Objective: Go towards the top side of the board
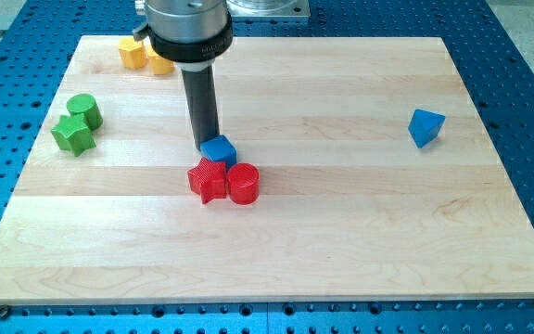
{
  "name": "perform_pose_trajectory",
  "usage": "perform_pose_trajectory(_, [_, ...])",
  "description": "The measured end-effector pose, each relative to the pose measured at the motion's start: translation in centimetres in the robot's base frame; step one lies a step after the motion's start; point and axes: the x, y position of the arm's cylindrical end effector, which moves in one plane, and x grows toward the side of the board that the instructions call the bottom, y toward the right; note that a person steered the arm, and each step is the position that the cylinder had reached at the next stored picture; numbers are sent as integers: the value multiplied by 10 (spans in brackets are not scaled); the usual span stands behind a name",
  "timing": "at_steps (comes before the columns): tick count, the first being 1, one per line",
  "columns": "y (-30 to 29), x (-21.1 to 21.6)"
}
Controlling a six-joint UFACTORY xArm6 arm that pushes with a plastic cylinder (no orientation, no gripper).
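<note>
Blocks: two yellow [133,52] [160,63], two green [84,109] [72,135], two red [208,181] [243,183], two blue [219,150] [425,127].

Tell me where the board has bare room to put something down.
Free: the wide stretch between the red cylinder and the blue block at the view's right, and the whole bottom strip. Crowded: my tip by the blue cube and red star, centre-left.

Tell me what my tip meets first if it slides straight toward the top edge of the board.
Probably nothing: my tip, touching the blue cube's upper-left, seems to have bare board ahead. The yellow blocks sit left of that line, though the arm hides part.
</note>
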Motion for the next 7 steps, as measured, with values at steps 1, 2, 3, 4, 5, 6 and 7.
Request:
perform_pose_trajectory(1, [4,14])
perform_pose_trajectory(2, [4,14])
perform_pose_trajectory(3, [4,13])
perform_pose_trajectory(4, [4,11])
perform_pose_trajectory(5, [4,7])
perform_pose_trajectory(6, [4,-6])
perform_pose_trajectory(7, [6,-22])
